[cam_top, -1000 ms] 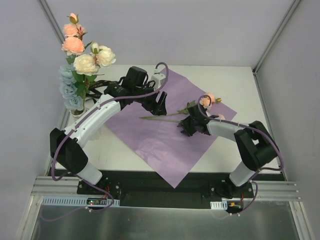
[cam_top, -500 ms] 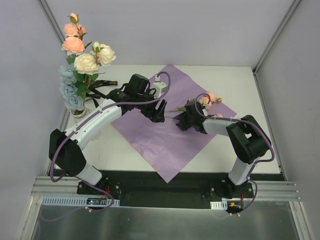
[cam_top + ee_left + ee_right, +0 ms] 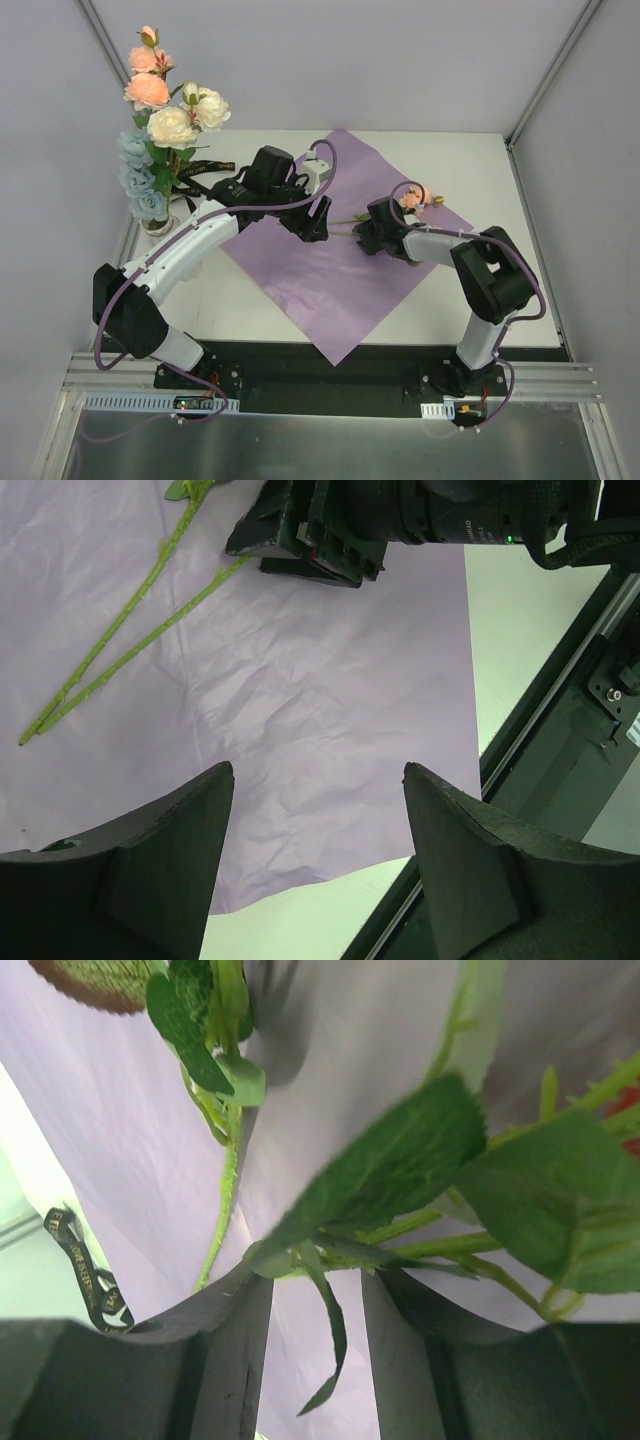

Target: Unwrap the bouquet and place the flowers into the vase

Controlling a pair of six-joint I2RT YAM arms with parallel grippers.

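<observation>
Your left gripper [image 3: 318, 770] hangs open over the purple paper [image 3: 320, 290]. Your right gripper [image 3: 316, 1285] is around the flowers [image 3: 415, 198] on it; you can't tell if it pinches. A weak hold could drop them before the vase [image 3: 155, 224], left of the paper.

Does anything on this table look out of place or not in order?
The purple paper lies askew, its near corner hanging past the table edge over the black base rail. The black ribbon lies loose near the vase. Some flowers lie on the paper, not in the vase.
</observation>
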